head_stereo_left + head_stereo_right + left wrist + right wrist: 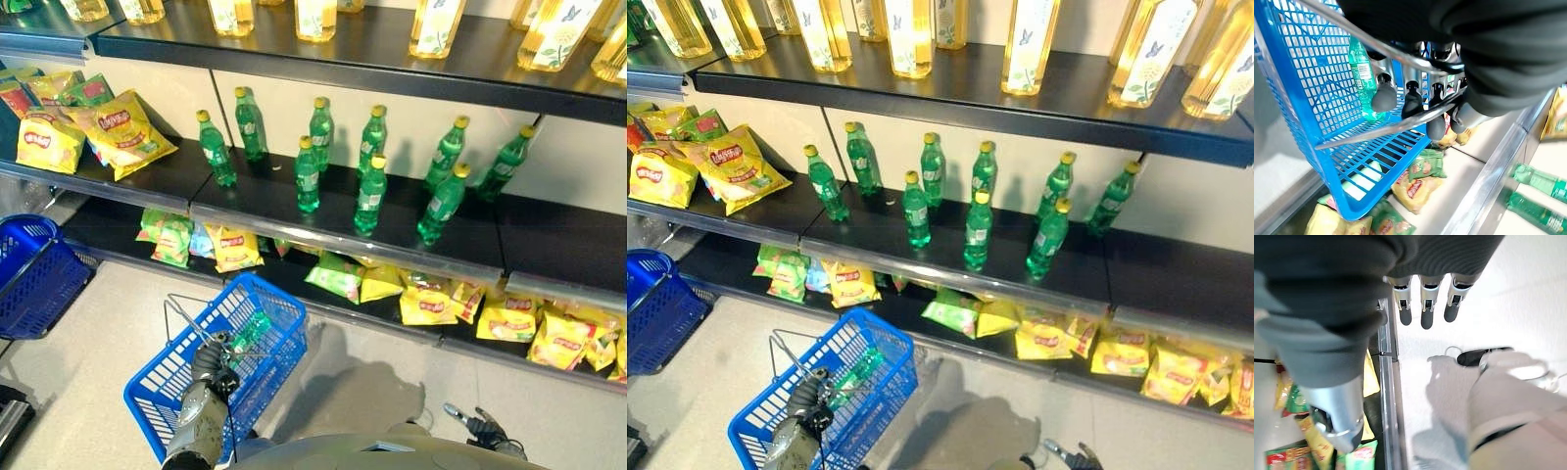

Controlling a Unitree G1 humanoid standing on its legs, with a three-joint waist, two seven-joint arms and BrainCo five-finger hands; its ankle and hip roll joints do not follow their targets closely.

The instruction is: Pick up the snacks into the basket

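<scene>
Basket (257, 328) of blue plastic hangs by its wire handles (186, 318) from the left hand (211, 364), below the shelf's snack bags.
Head views: a green bottle (251, 331) lies inside the basket; snack bags (233, 247) sit on the bottom shelf (294, 274) beyond it, and the right hand (472, 424) hangs low, right of the basket. Left wrist view: fingers (1383, 98) curl round the handles, bottle in front of the mesh. Right wrist view: right hand's fingers (1424, 303) hang straight, holding nothing.

blue plastic mesh basket (257, 315), glossy snack bags (232, 247)
</scene>
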